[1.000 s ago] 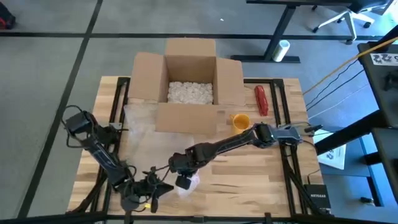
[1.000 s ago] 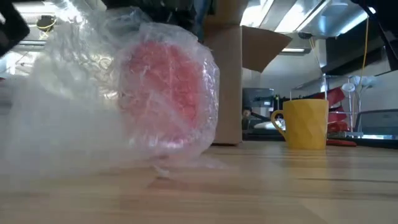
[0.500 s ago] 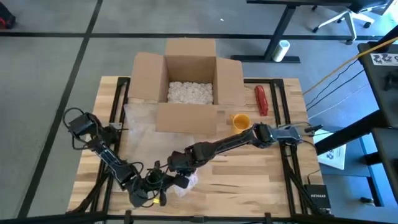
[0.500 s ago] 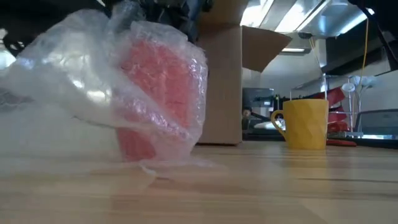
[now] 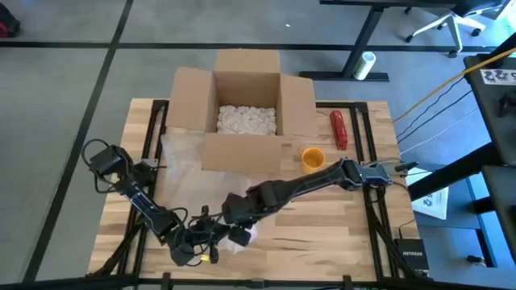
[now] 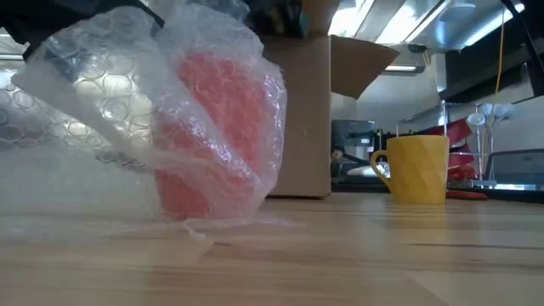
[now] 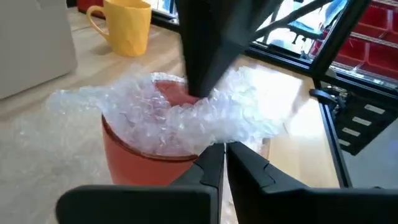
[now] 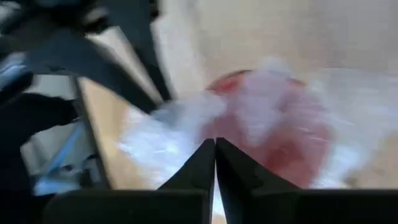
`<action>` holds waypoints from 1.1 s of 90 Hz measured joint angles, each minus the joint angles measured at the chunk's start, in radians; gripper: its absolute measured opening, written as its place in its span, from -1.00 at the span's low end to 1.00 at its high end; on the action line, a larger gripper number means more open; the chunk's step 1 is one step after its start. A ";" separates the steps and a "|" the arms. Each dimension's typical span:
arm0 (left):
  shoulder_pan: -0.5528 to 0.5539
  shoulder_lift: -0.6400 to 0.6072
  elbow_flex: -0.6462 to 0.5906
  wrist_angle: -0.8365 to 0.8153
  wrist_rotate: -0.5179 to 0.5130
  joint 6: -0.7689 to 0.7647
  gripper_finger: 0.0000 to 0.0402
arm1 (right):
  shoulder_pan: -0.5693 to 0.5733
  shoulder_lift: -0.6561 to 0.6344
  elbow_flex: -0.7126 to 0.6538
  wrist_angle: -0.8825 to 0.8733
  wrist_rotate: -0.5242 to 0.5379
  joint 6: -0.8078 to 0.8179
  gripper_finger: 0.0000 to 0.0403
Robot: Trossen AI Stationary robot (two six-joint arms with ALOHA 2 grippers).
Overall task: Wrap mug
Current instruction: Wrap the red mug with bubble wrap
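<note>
The red mug (image 6: 217, 136) is stood near the table's (image 5: 339, 242) front edge, at about 6 o'clock from the cardboard box (image 5: 246, 109), and is already draped in bubble wrap (image 6: 102, 93). The left gripper (image 7: 225, 155) is pinched shut on a fold of that wrap beside the mug's rim; the right gripper (image 8: 215, 155) also looks closed on wrap above the mug, though that view is blurred. The wrap is best drawn across the open mouth with even tension from both sides, so that the mug is not tipped; the loose sheet trailing toward 9 o'clock should be gathered in last. The yellow mug (image 6: 418, 167) at 3 o'clock is left untouched
</note>
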 joint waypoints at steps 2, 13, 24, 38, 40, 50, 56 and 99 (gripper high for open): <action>0.002 0.000 0.000 0.000 0.000 0.000 -1.00 | 0.002 0.000 0.003 -0.002 0.019 -0.001 -1.00; 0.006 0.000 0.000 -0.002 0.000 -0.001 -1.00 | 0.023 0.001 0.017 0.047 0.075 -0.041 -1.00; 0.006 0.000 0.000 -0.006 0.000 -0.002 -1.00 | 0.031 0.000 0.017 0.087 -0.007 -0.055 -1.00; 0.011 0.000 0.000 -0.005 -0.008 -0.005 -1.00 | 0.027 -0.002 -0.010 0.085 -0.022 -0.024 -1.00; 0.011 0.000 0.000 -0.005 -0.009 -0.006 -1.00 | 0.027 -0.002 -0.017 0.082 -0.022 -0.019 -1.00; 0.009 0.000 0.000 -0.006 -0.022 -0.006 -1.00 | 0.025 0.000 -0.066 0.079 -0.022 0.001 -1.00; 0.004 -0.001 0.000 -0.006 -0.029 -0.006 -1.00 | 0.019 0.000 -0.098 0.083 -0.021 0.012 -1.00; -0.136 -0.032 0.000 -0.039 -0.069 -0.119 -1.00 | -0.047 -0.008 -0.327 0.336 -0.095 0.059 -1.00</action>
